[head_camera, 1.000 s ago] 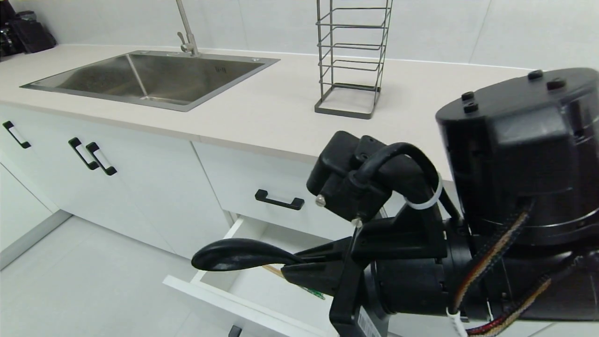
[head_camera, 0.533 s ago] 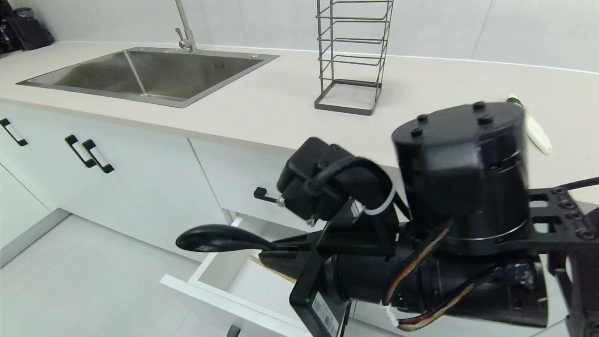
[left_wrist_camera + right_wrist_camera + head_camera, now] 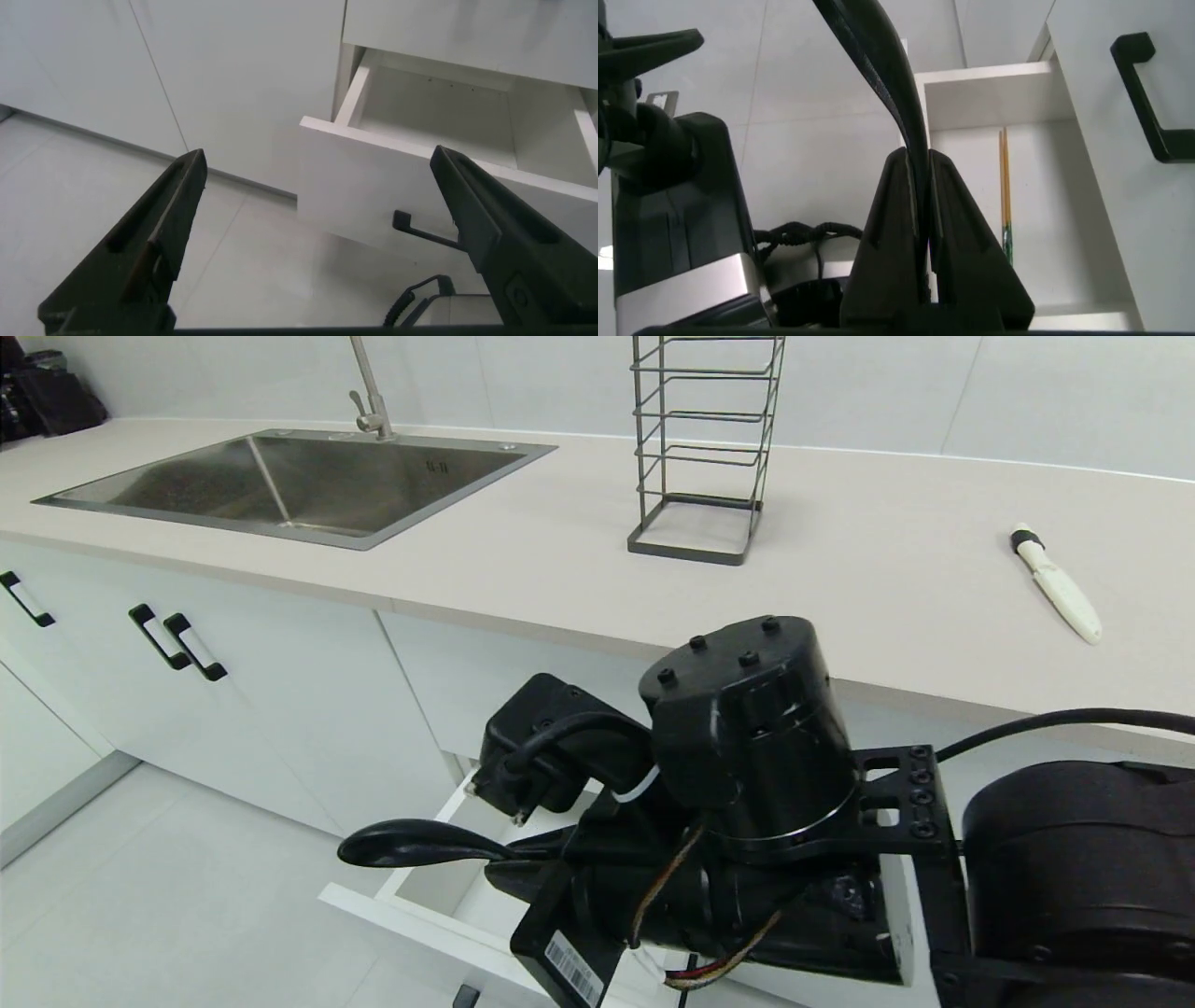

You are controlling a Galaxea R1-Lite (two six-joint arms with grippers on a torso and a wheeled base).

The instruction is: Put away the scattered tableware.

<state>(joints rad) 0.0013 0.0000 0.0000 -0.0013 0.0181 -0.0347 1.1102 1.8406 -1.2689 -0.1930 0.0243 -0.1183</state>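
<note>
Right wrist view: the right gripper (image 3: pixel 929 245) is clamped on the handle of 1 black spoon (image 3: pixel 878 75), with the bowl pointing away from the fingers. Head view places the spoon above the front edge of the open drawer (image 3: pixel 401 922). Chopsticks (image 3: pixel 1005 182) lie inside the drawer. The left gripper (image 3: pixel 322 219) hangs with jaws wide apart, holding nothing, in front of the drawer. On the counter (image 3: pixel 560 569), well apart, are 1 white utensil (image 3: pixel 1055 583) and 1 wire rack (image 3: pixel 688 558).
</note>
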